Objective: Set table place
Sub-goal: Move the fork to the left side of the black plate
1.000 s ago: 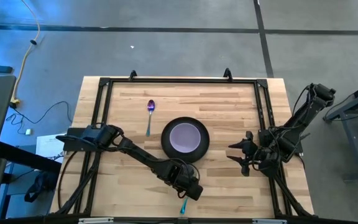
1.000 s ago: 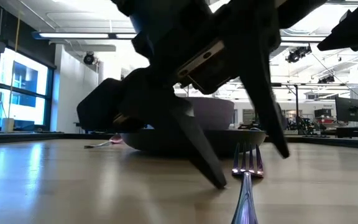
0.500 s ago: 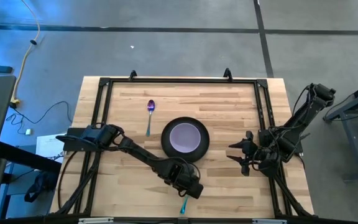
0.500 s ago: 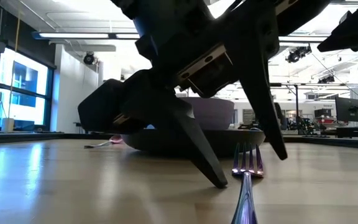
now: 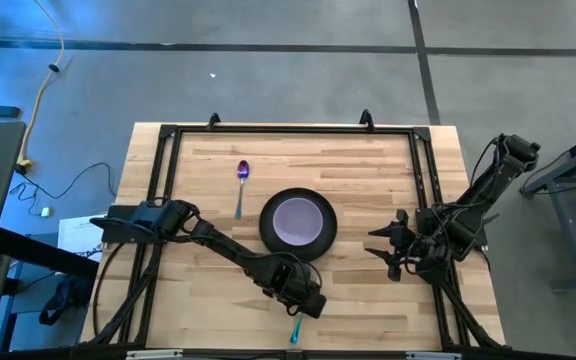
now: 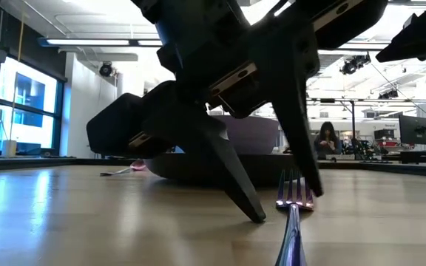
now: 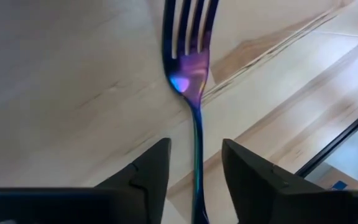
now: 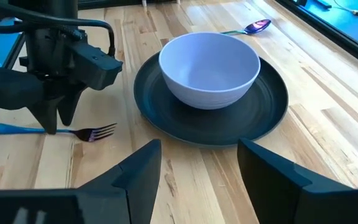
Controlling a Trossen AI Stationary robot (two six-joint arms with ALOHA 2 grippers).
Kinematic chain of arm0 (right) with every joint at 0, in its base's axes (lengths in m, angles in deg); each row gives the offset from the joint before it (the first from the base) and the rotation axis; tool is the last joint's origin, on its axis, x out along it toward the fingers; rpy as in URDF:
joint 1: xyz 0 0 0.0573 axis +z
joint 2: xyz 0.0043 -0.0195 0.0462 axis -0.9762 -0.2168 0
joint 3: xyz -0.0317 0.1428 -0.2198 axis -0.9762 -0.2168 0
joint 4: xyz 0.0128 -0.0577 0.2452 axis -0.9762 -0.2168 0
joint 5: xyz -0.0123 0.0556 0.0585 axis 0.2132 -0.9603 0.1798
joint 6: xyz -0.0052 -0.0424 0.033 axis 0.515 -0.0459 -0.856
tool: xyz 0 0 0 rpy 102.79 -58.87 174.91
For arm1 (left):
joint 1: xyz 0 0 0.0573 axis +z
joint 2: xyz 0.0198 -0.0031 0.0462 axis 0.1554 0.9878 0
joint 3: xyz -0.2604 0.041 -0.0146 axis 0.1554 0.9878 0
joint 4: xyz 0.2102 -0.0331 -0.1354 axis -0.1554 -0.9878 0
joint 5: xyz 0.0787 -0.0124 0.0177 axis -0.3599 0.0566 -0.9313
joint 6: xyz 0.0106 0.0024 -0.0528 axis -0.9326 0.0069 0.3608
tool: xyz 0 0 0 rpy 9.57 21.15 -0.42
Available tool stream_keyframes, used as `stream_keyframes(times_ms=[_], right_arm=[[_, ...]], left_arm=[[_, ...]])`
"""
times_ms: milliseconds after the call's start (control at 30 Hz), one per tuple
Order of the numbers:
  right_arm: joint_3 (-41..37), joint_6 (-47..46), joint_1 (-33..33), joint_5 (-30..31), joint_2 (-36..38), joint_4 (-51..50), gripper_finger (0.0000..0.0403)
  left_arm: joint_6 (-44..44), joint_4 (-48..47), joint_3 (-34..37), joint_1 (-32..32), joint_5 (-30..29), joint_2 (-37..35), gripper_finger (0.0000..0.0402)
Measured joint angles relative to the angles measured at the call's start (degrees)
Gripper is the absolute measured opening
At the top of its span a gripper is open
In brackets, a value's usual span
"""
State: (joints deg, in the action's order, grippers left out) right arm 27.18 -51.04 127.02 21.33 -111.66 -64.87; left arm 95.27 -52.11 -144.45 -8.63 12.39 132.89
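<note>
Roughly halfway I'd say: bowl [image 8: 209, 60] sits on the plate [image 8: 263, 109] mid-tabletop [image 5: 368, 165], spoon [image 5: 242, 178] lies left, left claw [image 7: 194, 163] open astride the fork [image 7: 188, 59] near the front edge, right claw [image 8: 197, 162] idles open.

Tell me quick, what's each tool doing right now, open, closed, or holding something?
Left tool: open, fingers straddling the fork handle on the table, no grip yet.
Right tool: open, empty.
</note>
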Motion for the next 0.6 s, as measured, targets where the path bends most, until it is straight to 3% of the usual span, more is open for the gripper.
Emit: stream_keyframes(times_ms=[267, 600], right_arm=[[0.0, 0.0, 0.0, 0.0, 0.0, 0.0, 0.0204], [0.0, 0.0, 0.0, 0.0, 0.0, 0.0, 0.0204]], left_arm=[[-2.86, -1.64, -1.5, 0.34, -0.4, 0.16, 0.0094], [-6.55, -8.81, -7.01, 1.1, 1.0, 2.65, 0.0126]])
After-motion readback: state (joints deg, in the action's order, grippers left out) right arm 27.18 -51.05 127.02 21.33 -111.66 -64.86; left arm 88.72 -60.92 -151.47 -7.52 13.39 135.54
